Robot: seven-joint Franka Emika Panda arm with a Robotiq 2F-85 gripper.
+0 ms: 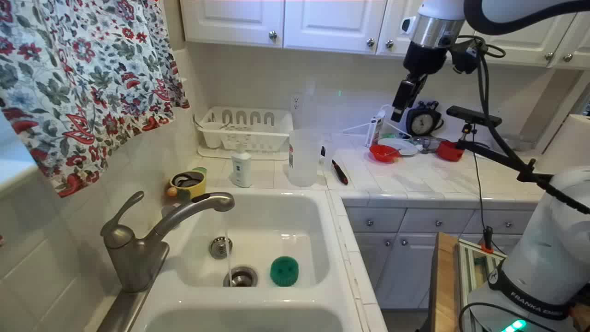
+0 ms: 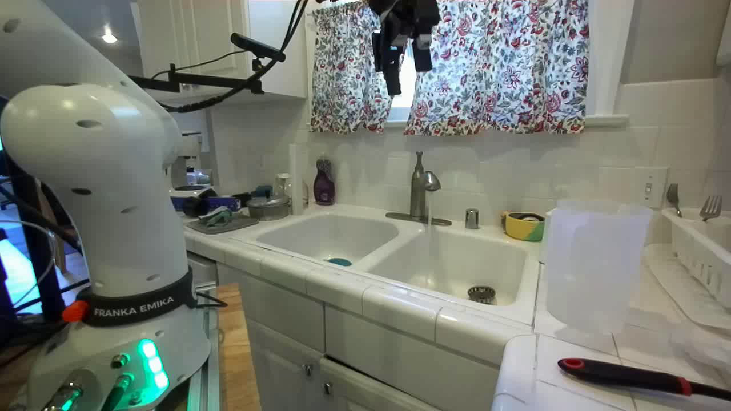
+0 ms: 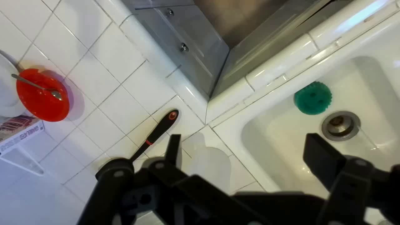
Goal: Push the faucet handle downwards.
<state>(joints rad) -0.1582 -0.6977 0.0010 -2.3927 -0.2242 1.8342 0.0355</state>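
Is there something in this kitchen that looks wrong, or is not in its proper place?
Yes, two things: clear water runs from the curved grey metal spout with no dish beneath, and a round perforated metal strainer lies beside the round metal drain, not in it.

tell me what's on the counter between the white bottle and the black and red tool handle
A frosted container stands between the white bottle and the black and red tool handle, as an exterior view shows.

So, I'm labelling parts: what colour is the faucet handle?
The faucet handle is grey metal, seen best in an exterior view.
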